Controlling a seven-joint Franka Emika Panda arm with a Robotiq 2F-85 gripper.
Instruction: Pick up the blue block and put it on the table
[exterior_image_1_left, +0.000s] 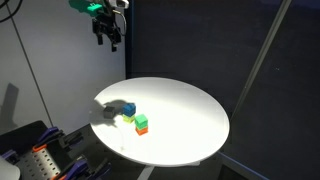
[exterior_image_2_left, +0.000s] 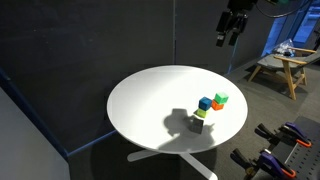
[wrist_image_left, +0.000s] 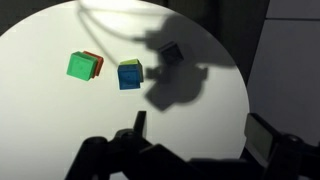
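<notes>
**Blue block stacked, gripper raised**

Blue block (wrist_image_left: 129, 75) sits on a yellow-green cube (exterior_image_2_left: 200, 114), just beside the green cube (wrist_image_left: 82, 66) and not touching it. The green cube rests on an orange cube (exterior_image_1_left: 142, 131). Both stacks stand on the table (exterior_image_1_left: 200, 110). Wrist view: the gripper (wrist_image_left: 198, 140) has its fingers (wrist_image_left: 138, 126) spread wide with nothing between them. A dark cube (wrist_image_left: 172, 52), its colour unclear in the arm's shadow, lies farther from the green cube than the blue block does. In both exterior views the gripper hangs high above the green cube, well apart from it. In an exterior view a wooden chair (exterior_image_2_left: 283, 62) stands beyond the green cube, off the table.
</notes>
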